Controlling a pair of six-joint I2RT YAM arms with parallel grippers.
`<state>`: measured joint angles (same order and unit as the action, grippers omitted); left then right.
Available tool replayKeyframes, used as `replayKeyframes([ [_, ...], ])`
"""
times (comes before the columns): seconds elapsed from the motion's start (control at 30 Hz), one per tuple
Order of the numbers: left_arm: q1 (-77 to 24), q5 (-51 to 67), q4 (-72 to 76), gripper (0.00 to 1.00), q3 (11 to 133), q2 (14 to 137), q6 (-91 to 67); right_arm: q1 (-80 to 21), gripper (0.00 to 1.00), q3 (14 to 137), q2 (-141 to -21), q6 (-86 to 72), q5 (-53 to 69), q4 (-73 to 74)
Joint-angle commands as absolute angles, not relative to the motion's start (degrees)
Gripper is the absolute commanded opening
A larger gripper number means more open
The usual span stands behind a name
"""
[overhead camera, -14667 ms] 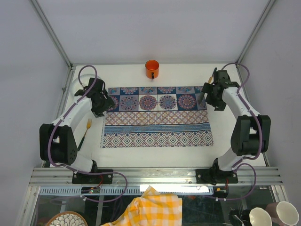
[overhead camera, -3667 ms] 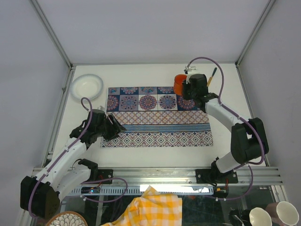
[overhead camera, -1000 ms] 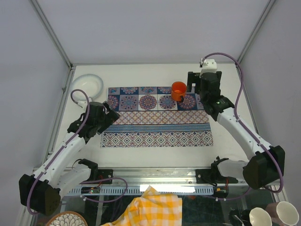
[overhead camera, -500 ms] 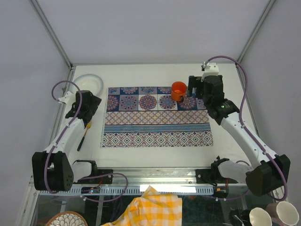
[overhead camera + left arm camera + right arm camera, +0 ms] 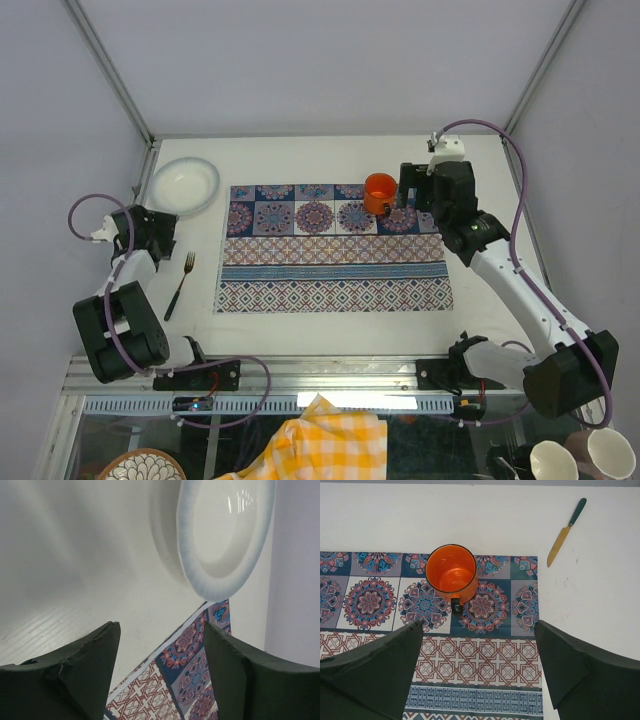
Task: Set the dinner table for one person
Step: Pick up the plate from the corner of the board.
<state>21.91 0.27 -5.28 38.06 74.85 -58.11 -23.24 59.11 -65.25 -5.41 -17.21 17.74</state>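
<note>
The large plain white rectangular dinner table (image 5: pixel 280 158) has a blue-and-purple tile-print cloth (image 5: pixel 330 262) across its middle. By my judgement the setting is only partly done. The orange ceramic mug (image 5: pixel 379 190) stands upright on the cloth's far right part, with its handle toward the arms' bases. The round shallow white plate (image 5: pixel 185 185) is off the cloth, flat on the bare tabletop in the far left corner, near the cloth's far left corner.

The left gripper (image 5: pixel 161 629) hangs on the near side of that plate, jaws spread and nothing between them. In its wrist view the plate's rim lies ahead and to the right, apart from the fingers. The plate looks like the next pick, and the left arm is much the nearer one. Being round, the plate has no long axis (any stretch of rim would serve), so the approach turns on meeting the near rim edge-on.

The slim dark fork (image 5: pixel 178 288) lies on bare table beside the cloth's left edge. Its long axis runs near to far, tines pointing away from the bases.

The right gripper (image 5: pixel 479 624) hovers just short of the mug, wide and empty. The gold-bladed, green-handled knife (image 5: pixel 566 532) lies diagonally on bare table beyond the cloth's far right corner, handle pointing far and right.
</note>
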Motion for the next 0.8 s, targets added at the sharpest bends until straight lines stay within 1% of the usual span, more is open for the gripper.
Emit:
replayKeyframes([
  [0.0, 22.5, 7.59, 1.66, 0.69, 38.36, 78.04, -58.62, -23.62, 0.96, 59.59, -65.16, -6.07, -16.63, 16.51],
  [0.13, 22.75, 10.26, 6.92, 0.71, 38.32, 81.38, -58.81, -23.56, 0.96, 59.89, -65.7, -6.43, -16.03, 17.03],
  [0.33, 22.85, 12.09, 12.81, 0.71, 39.49, 88.16, -59.79, -23.59, 0.95, 59.64, -65.15, -6.44, -16.2, 17.43],
  [0.77, 23.44, 13.84, 23.55, 0.67, 43.77, 98.74, -59.77, -23.56, 0.95, 60.34, -66.02, -6.41, -15.11, 18.47],
])
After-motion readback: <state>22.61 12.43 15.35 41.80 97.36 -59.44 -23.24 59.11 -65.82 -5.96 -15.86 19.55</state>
